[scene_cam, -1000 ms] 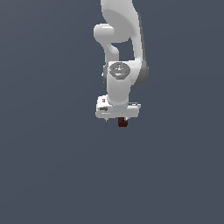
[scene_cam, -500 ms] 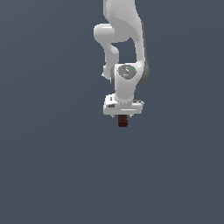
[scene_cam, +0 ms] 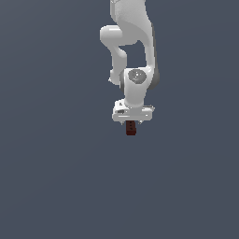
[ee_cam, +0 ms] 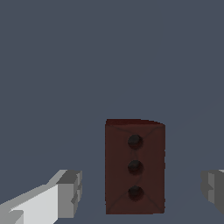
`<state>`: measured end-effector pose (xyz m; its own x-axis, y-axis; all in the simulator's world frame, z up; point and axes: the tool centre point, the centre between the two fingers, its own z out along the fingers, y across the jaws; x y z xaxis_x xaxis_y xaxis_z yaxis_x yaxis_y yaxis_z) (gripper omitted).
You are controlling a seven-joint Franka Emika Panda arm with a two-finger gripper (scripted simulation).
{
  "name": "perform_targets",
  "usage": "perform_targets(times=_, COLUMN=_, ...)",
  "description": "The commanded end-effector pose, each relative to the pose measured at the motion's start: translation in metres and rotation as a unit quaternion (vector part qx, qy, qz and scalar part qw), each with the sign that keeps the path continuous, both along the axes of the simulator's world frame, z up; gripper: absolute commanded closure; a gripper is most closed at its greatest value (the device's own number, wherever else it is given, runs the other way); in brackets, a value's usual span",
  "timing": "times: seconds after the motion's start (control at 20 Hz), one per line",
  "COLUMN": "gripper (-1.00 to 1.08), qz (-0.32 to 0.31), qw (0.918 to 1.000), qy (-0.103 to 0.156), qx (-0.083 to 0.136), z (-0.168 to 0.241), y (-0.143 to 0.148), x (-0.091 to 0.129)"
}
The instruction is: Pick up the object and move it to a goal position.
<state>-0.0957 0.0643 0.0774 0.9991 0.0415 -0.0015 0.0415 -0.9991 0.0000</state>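
In the exterior view, the white arm reached straight down, and the gripper [scene_cam: 131, 125] hung with its head squarely above the object [scene_cam: 131, 129], a small dark maroon block that showed just beneath the wrist. The block was narrower than the gripper head. Whether it rested on the bench [scene_cam: 56, 186] or hung a little clear of it could not be told from this angle, since the flat grey surface gave no shadow or edge to judge by.

In the wrist view, the object [ee_cam: 134, 166] stood between the two fingers [ee_cam: 70, 192], showing a face with three dark dots in a line. The fingers were spread apart: a clear gap of grey showed on each side of the block, and neither pad touched it. The block sat nearer the middle than either pad, though not evenly between them.

The step in hand looked like lining the open gripper up above the block, before lowering to grasp it. To grasp it well, the fingers should close evenly on the block's flat sides, low enough to take a full face, before any lift toward the goal.
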Motion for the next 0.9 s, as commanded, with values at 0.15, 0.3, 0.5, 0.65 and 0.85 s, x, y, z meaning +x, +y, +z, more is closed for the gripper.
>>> perform_targets(times=0.15, gripper=-0.92, qz=0.000, qw=1.0000, qy=0.000, qx=0.000, z=-0.007, y=0.000, x=0.000)
perform_targets(times=0.3, gripper=-0.92, qz=0.000, qw=1.0000, qy=0.000, qx=0.000, z=-0.019, y=0.000, x=-0.001)
perform_targets(times=0.5, gripper=-0.92, qz=0.000, qw=1.0000, qy=0.000, qx=0.000, z=-0.038, y=0.000, x=-0.002)
perform_targets(times=0.65, gripper=-0.92, qz=0.000, qw=1.0000, qy=-0.001, qx=0.000, z=-0.046, y=0.000, x=-0.002)
perform_targets(times=0.85, gripper=-0.92, qz=0.000, qw=1.0000, qy=-0.001, qx=0.000, z=-0.051, y=0.000, x=-0.001)
